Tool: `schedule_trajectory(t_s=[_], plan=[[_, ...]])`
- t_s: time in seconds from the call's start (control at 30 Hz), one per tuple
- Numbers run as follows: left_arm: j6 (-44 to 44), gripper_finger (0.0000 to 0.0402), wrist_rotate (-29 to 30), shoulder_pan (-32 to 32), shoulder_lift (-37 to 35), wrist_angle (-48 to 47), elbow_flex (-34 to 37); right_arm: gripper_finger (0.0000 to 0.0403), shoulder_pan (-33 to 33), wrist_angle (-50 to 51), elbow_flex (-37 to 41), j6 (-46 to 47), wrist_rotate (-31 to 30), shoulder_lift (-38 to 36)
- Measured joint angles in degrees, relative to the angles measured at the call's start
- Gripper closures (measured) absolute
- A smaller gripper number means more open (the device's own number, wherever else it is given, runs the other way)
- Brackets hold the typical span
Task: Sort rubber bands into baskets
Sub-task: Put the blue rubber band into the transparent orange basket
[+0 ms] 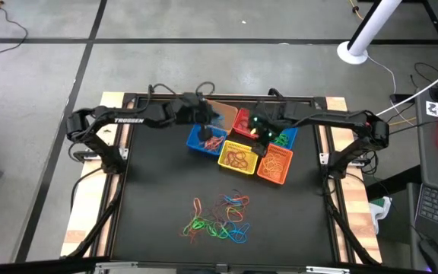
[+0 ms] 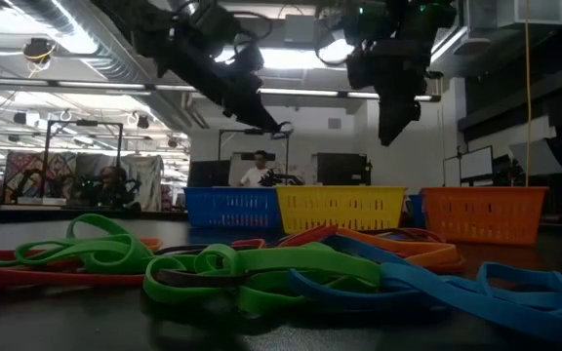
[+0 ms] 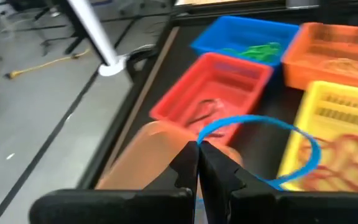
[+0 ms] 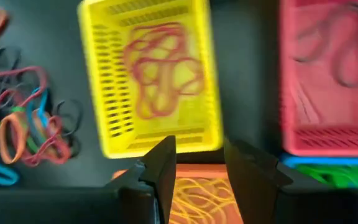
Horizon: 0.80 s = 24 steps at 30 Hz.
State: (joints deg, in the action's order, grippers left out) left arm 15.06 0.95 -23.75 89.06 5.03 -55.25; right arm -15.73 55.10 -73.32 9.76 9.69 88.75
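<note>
Left gripper pinched on blue rubber band, loop partly hidden behind fingers. Right gripper parted, empty, above orange basket's edge; tan basket blurred.

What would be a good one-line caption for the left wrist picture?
Left gripper pinches a blue rubber band above the tan basket.

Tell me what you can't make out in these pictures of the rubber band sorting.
- High view: the tan-orange basket is largely hidden under the left gripper.
- Low view: the red basket is hidden behind the yellow basket.
- Left wrist view: the blue rubber band is blurred where it meets the fingers.
</note>
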Motion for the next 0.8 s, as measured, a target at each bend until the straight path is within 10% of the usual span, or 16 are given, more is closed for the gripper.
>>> schedule_trajectory(t_s=[0.4,0.8], plan=[[-0.07,0.0385,0.0,-7.98,0.0,0.41,-0.01,0.0265,18.56,-6.28,0.0,-0.04,-0.04,0.17],[-3.25,0.0281,1.55,-8.55,0.02,-0.02,0.0,0.0265,35.32,-16.42,0.02,4.27,-1.21,5.62]])
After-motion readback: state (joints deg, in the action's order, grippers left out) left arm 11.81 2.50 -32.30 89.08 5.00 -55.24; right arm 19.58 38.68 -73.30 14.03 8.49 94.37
